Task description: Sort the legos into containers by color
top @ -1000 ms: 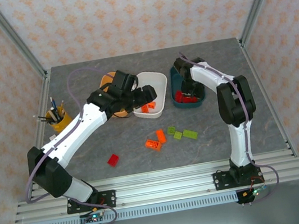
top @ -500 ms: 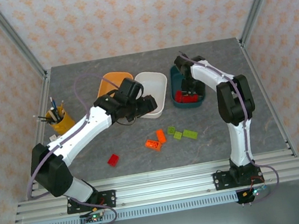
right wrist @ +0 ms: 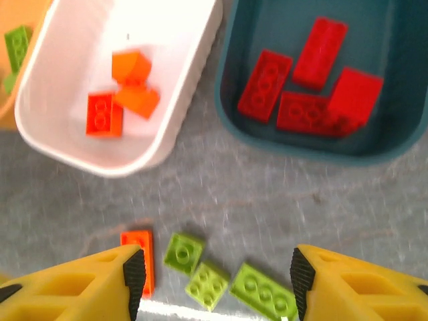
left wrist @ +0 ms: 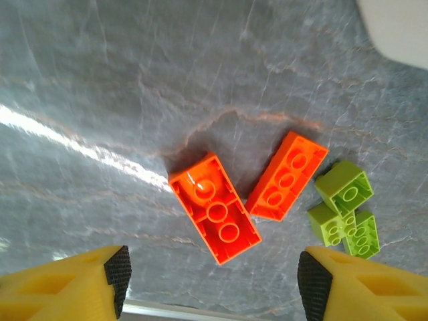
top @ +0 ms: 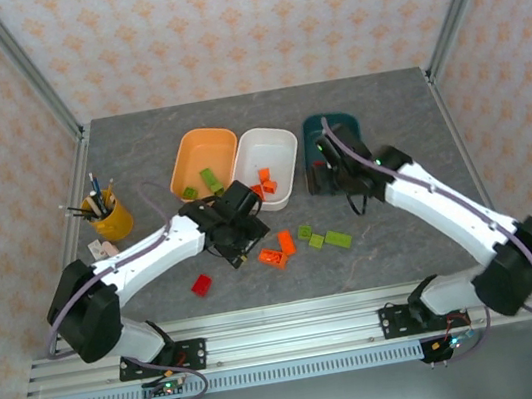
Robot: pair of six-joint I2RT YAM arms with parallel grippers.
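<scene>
Two spread, empty grippers over loose bricks, near side of tubs.
Left gripper (left wrist: 215,281), jaws apart, is poised above two orange rectangular plastic bricks (left wrist: 215,217) lying just beside each other. Right gripper (right wrist: 217,275), jaws apart, is held above the lime green plastic bricks (right wrist: 207,284) immediately to the right. A neighbouring brick may be caught or knocked aside on closing. Arm contact is possible, the targets being close.
</scene>
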